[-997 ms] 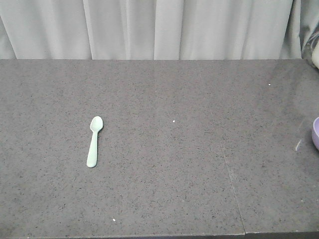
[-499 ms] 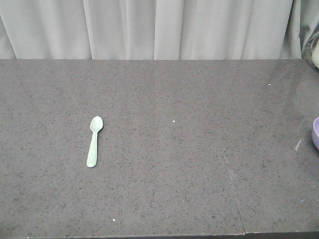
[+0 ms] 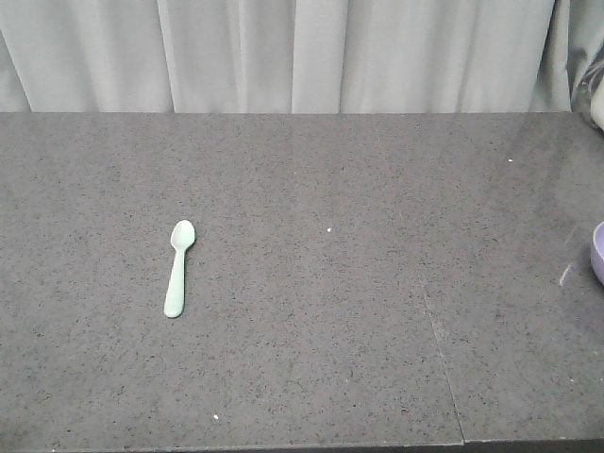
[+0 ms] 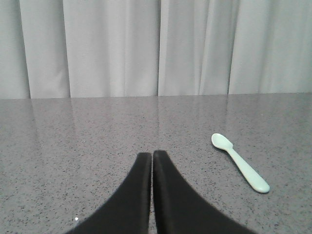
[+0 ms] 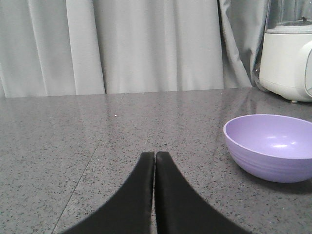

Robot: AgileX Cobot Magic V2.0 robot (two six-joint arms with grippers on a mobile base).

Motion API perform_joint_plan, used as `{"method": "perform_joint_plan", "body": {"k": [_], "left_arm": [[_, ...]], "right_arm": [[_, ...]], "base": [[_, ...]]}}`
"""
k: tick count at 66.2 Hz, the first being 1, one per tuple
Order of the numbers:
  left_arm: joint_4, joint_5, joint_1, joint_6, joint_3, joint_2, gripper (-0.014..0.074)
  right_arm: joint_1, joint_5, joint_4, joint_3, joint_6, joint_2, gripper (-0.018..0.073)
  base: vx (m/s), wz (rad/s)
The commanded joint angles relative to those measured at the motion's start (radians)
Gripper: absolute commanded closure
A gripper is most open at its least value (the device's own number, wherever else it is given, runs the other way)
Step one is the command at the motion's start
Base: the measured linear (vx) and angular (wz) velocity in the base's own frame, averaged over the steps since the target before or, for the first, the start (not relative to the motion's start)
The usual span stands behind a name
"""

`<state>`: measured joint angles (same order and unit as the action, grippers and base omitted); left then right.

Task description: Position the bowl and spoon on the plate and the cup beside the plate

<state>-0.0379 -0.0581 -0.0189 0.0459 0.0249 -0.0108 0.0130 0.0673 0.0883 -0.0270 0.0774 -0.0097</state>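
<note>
While the two arms sat low over the grey speckled table [image 3: 377,170], I could see that the left gripper [image 4: 152,155] had its black fingers pressed flat together with nothing between them. The right gripper [image 5: 154,155] was closed the same way, and it too was empty. The spoon [image 3: 177,268] lay flat on the stone, left of the table's middle. Its scoop pointed toward the pale curtain [image 3: 283,57] and its handle toward the near edge. From the left wrist it showed ahead and to the right of the closed fingers, well apart from them. The bowl [image 5: 271,146] stood upright on the table's right side, ahead and to the right of the right gripper and clear of it. In the front view only a sliver of it showed at the right edge. A white appliance [image 5: 285,63] stood behind it, close to the curtain.
</note>
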Motion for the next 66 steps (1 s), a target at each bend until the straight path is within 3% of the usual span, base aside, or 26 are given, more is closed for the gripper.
{"method": "perform_joint_plan", "body": {"k": [1, 14, 19, 37, 42, 53, 66], "left_arm": [[-0.001, 0.068, 0.0, 0.005, 0.03, 0.004, 0.0602], [-0.001, 0.068, 0.0, 0.005, 0.03, 0.004, 0.0602], [-0.001, 0.068, 0.0, 0.005, 0.03, 0.004, 0.0602], [-0.001, 0.082, 0.0, 0.012, 0.03, 0.004, 0.0602], [-0.02, 0.107, -0.002, 0.082, 0.027, 0.004, 0.0602], [-0.169, 0.189, -0.002, 0.359, 0.022, 0.004, 0.0602], [-0.185, 0.347, -0.003, 0.484, 0.018, 0.004, 0.0602]], "right_arm": [[-0.006, -0.076, 0.011, -0.016, -0.009, 0.006, 0.0564], [-0.006, -0.079, -0.002, -0.016, -0.007, 0.006, 0.0564], [-0.006, -0.104, -0.051, -0.016, -0.001, 0.006, 0.0564], [-0.006, -0.23, -0.498, -0.015, 0.111, 0.006, 0.0564], [-0.006, -0.255, -0.57, -0.015, 0.11, 0.006, 0.0564], [-0.006, -0.276, -0.625, -0.015, 0.11, 0.006, 0.0564], [-0.006, -0.269, -0.646, -0.011, 0.11, 0.006, 0.0564]], "base": [[0.0, 0.0], [0.0, 0.0], [0.0, 0.0], [0.0, 0.0], [0.0, 0.0], [0.0, 0.0], [0.0, 0.0]]}}
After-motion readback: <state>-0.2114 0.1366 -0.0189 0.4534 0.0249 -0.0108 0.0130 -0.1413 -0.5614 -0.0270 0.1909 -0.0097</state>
